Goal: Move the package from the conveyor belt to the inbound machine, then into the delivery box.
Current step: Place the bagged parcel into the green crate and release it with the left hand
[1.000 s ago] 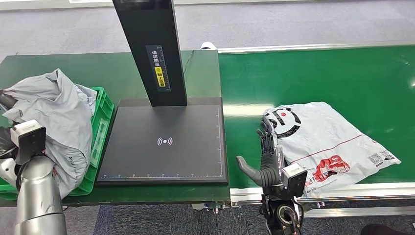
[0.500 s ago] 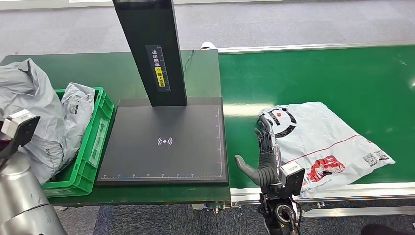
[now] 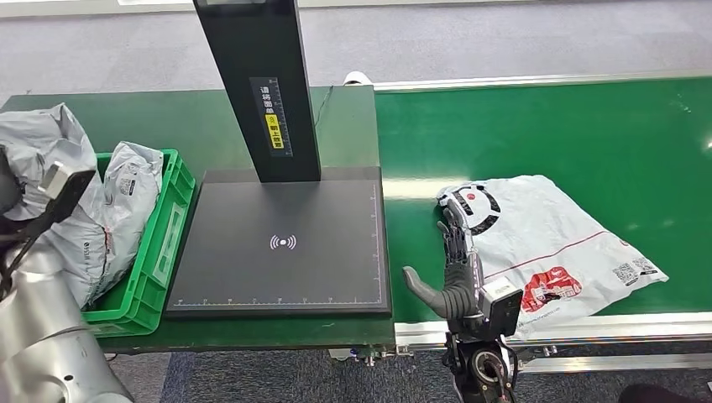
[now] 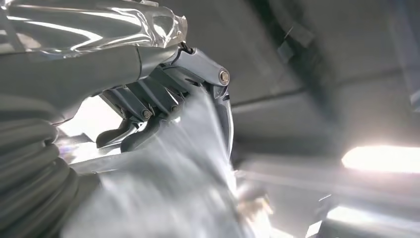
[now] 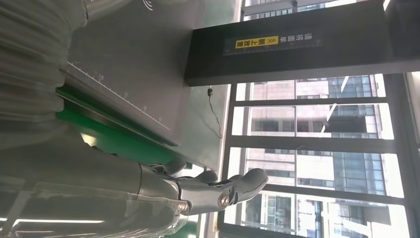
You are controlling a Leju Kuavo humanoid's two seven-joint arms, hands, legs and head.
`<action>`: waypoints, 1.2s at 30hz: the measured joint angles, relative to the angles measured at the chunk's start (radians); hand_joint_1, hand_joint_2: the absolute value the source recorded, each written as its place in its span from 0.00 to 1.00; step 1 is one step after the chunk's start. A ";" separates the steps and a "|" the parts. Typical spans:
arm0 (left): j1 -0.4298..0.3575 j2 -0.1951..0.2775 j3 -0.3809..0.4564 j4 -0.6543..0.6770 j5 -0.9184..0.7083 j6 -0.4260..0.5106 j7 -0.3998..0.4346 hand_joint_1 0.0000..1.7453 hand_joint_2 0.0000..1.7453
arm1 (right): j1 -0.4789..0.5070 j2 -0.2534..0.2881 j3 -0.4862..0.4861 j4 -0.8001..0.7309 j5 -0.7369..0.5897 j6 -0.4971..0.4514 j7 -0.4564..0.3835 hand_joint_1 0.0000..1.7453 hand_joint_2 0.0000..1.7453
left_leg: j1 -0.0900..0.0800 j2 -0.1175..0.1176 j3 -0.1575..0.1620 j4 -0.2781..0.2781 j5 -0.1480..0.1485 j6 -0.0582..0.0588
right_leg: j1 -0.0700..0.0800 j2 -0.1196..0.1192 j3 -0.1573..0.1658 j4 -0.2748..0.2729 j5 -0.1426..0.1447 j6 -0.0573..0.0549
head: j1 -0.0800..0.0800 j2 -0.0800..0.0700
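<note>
A white package (image 3: pixel 554 239) with red and black print lies flat on the green conveyor belt (image 3: pixel 546 126). My right hand (image 3: pixel 458 264) stands open at the package's left edge, fingers straight and thumb out toward the machine; the right wrist view shows that hand (image 5: pixel 203 192) empty. The inbound machine's black plate (image 3: pixel 285 243) lies just left of it. At the far left, my left hand (image 4: pixel 148 99) curls its fingers around a crinkled grey package (image 3: pixel 38 138), held at the outer side of the green delivery box (image 3: pixel 172 222).
The machine's black column (image 3: pixel 256 84) rises behind the plate. A second grey package (image 3: pixel 126 189) leans inside the green box. The conveyor's metal rail (image 3: pixel 604 327) runs along the near edge, right of my right arm.
My left arm has swung left, carrying the grey package off the box's middle and uncovering the second grey package. The white package has slid slightly left on the belt. The right hand barely moved.
</note>
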 joint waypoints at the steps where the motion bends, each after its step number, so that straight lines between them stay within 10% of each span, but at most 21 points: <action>1: -0.014 0.008 -0.005 0.039 -0.029 0.000 0.059 1.00 1.00 | 0.003 0.000 -0.001 -0.003 0.001 0.000 0.003 0.00 1.00 | 0.000 0.000 0.000 0.000 0.000 0.000 | 0.000 0.000 0.000 0.000 0.000 0.000 | 0.000 0.000; 11: -0.088 0.083 -0.195 0.430 -0.001 -0.053 0.308 0.94 1.00 | 0.009 -0.003 -0.004 -0.018 -0.001 -0.006 0.014 0.00 1.00 | 0.000 0.000 0.000 0.000 0.000 0.000 | 0.000 0.000 0.000 0.000 0.000 0.000 | 0.000 0.000; 15: -0.096 0.085 -0.265 0.519 0.046 -0.100 0.319 0.00 1.00 | 0.009 -0.006 -0.005 -0.018 -0.001 -0.005 0.014 0.00 1.00 | 0.000 0.000 0.000 0.000 0.000 0.000 | 0.000 0.000 0.000 0.000 0.000 0.000 | 0.000 0.000; 21: -0.104 0.104 -0.349 0.609 -0.044 -0.080 0.445 0.00 1.00 | 0.009 -0.008 -0.006 -0.018 -0.001 -0.005 0.015 0.00 1.00 | 0.000 0.000 0.000 0.000 0.000 0.000 | 0.000 0.000 0.000 0.000 0.000 0.000 | 0.000 0.000; 27: -0.158 0.129 -0.440 0.712 -0.149 -0.410 0.605 0.00 1.00 | 0.000 -0.011 -0.008 -0.015 0.002 -0.005 0.029 0.00 1.00 | 0.000 0.000 0.000 0.000 0.000 0.000 | 0.000 0.000 0.001 0.000 0.000 0.000 | 0.000 0.000; 36: -0.147 0.166 -0.474 0.705 -0.148 -0.129 0.634 0.00 1.00 | -0.002 -0.011 -0.012 -0.013 0.009 0.000 0.043 0.00 1.00 | 0.000 0.001 -0.001 0.000 0.000 0.000 | 0.000 0.001 -0.001 0.000 0.000 0.000 | 0.000 0.000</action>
